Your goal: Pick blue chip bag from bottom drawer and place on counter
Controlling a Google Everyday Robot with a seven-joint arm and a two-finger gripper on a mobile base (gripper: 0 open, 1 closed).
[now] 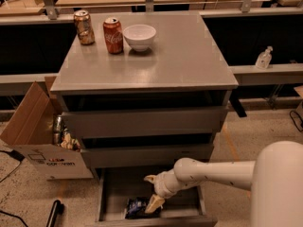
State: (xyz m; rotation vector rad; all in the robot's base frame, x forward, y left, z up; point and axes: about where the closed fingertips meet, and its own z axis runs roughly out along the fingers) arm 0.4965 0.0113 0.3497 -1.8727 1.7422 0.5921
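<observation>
Down at floor level, the bottom drawer (182,200) is pulled out, and the blue chip bag (136,208) lies inside it, crumpled, toward the front and a little left of the middle. The white arm (222,171) reaches in from the right, low, just under the middle drawer (147,155). The gripper (147,194) hangs over the open drawer with its two fingers spread wide, gripping nothing: one finger points up and to the left, and the other angles down with its tip over the right half of the bag. Whether that tip actually touches the foil, I cannot tell.

Up above, the middle drawer and the top drawer (142,122) are both pushed in. The counter (180,60) carries three things in its back left corner: a tan can (84,27) at the far left, a red can (113,29) just beside it, and a white bowl (139,36) next to that. The bag is not on the counter.

Left of the cabinet an open cardboard box (33,126) stands on the floor with odds and ends inside. On the ledge at the right sits a small clear bottle (263,58).
</observation>
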